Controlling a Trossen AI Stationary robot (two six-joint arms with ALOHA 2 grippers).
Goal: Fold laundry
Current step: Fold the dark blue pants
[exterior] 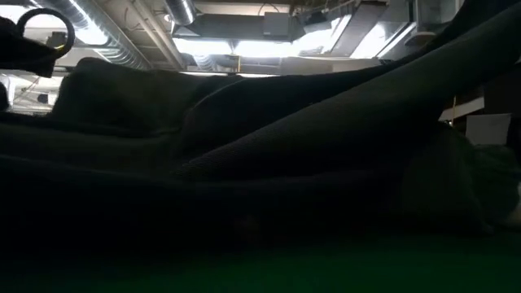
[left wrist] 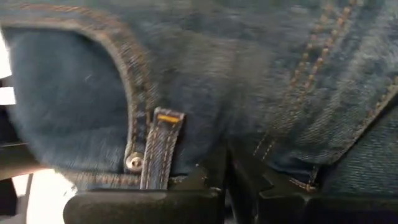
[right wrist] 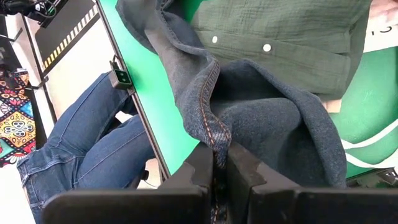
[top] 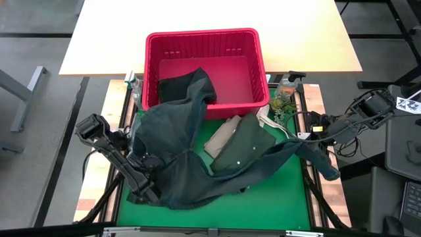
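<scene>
Left gripper (top: 146, 160): clamped on the jeans (top: 172, 148) near a belt loop, over the green mat's (top: 276, 197) left side. Jeans: spread from the red basket's (top: 205, 41) front rim across the mat to the right edge. Green shirt (top: 245, 146): mid-mat, partly under the jeans. Right gripper (right wrist: 221, 158): pinching a seam on the jeans' leg at the table's right edge.
</scene>
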